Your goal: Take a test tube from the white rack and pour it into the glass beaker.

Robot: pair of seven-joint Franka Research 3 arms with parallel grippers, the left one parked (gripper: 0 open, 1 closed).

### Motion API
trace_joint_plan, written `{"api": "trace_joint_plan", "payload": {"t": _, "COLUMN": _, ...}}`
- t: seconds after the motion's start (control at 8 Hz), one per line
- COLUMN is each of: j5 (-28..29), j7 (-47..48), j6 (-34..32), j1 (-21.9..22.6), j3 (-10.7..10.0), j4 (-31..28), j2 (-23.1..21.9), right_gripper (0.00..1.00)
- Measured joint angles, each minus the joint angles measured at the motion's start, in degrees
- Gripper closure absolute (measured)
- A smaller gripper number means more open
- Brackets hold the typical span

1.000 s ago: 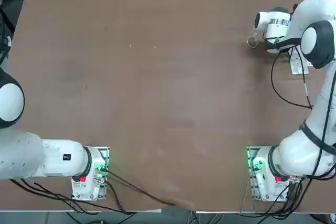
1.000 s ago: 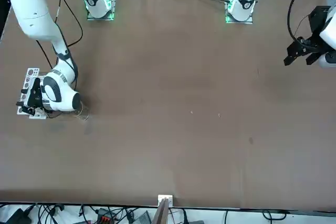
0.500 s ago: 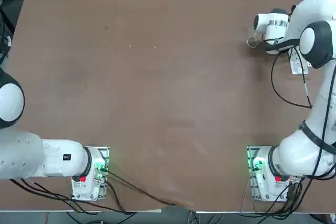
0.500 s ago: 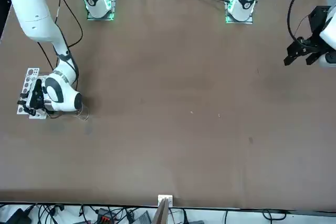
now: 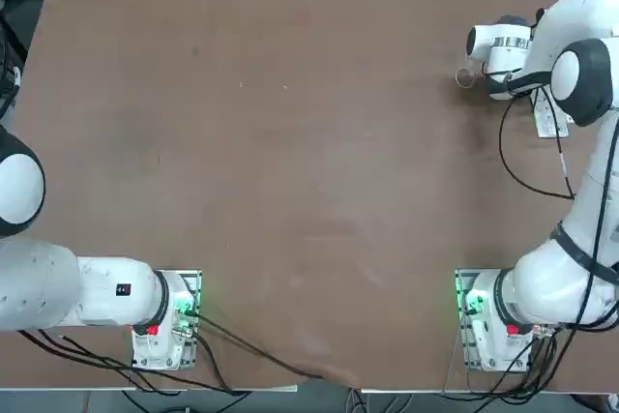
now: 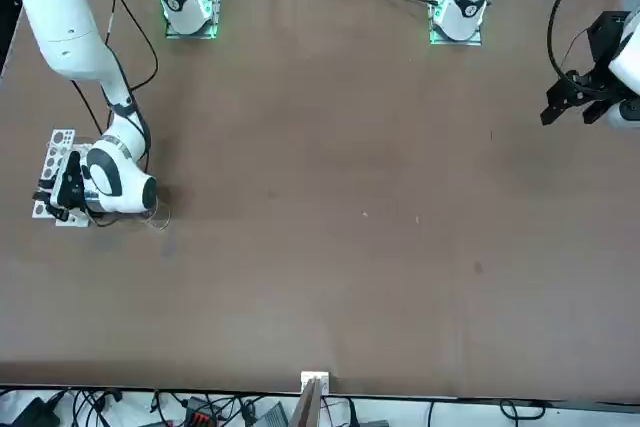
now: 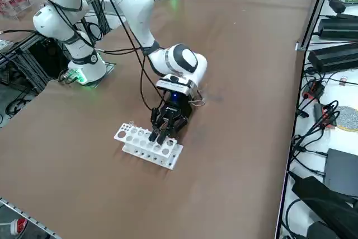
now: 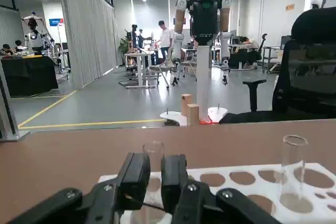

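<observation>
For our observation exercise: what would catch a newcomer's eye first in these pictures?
The right claw, shut on a test tube standing in the white rack near the table's edge. Beside the arm's wrist sits the glass beaker, and a second tube stands further along the rack.

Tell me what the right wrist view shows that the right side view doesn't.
Wrist view only: the right gripper is shut on a clear test tube standing in the white rack, and a second tube stands further along the rack. Behind the table is an open hall with people.

Side view only: the whole rack on the table, the glass beaker just beyond the wrist, and the arm bent down over the rack.

Both: the gripper low over the rack.
</observation>
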Motion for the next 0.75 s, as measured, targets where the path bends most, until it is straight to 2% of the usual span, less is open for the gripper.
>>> {"api": "trace_joint_plan", "payload": {"t": 0.38, "j5": 0.0, "j7": -2.5, "j6": -2.8, "j1": 0.4, "j3": 0.0, "j4": 0.7, "j2": -0.6, "right_gripper": 0.81}}
{"api": "trace_joint_plan", "payload": {"t": 0.75, "j5": 0.1, "j7": -8.6, "j6": -4.5, "j1": 0.6, "j3": 0.1, "j4": 0.8, "j2": -4.2, "right_gripper": 0.81}}
